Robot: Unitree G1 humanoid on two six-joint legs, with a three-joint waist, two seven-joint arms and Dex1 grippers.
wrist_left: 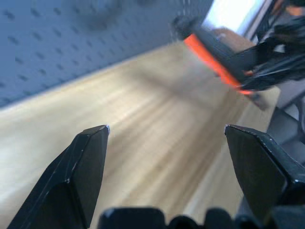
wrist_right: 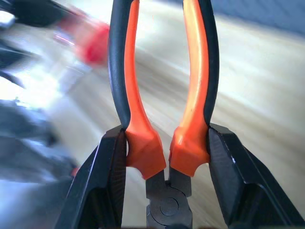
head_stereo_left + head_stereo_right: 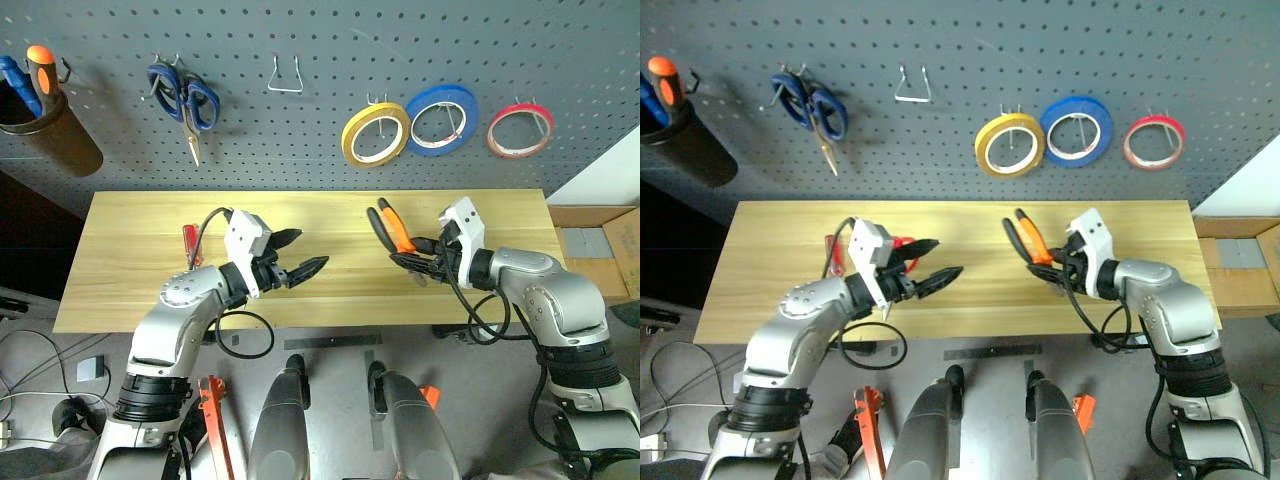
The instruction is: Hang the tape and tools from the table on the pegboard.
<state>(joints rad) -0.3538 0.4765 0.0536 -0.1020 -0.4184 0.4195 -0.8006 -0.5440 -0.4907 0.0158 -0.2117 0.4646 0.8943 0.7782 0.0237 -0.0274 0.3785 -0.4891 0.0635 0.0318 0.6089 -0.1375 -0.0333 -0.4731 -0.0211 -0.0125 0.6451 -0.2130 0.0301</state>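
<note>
Orange-and-black pliers [image 2: 164, 95] clamped at handle base in right gripper [image 3: 425, 262] jaws, right of centre of frame, above wood worktop [image 3: 130, 250]. Left gripper [image 3: 300, 255] jaws wide, empty, left of centre. Red tape [image 3: 520, 130] hangs on pegboard [image 3: 320, 150], upper right. Red-handled screwdriver [image 3: 188, 243] lies on worktop, left.

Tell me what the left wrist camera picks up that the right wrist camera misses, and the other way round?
The left wrist view alone shows the open left gripper, nothing between its fingers, and a strip of the pegboard behind the table.

The right wrist view alone shows the right gripper shut on the pliers, a finger pressing each orange-and-black handle near the pivot. A blurred red thing lies further off; I cannot tell what it is.

Both show the pliers and the light wooden table.
</note>
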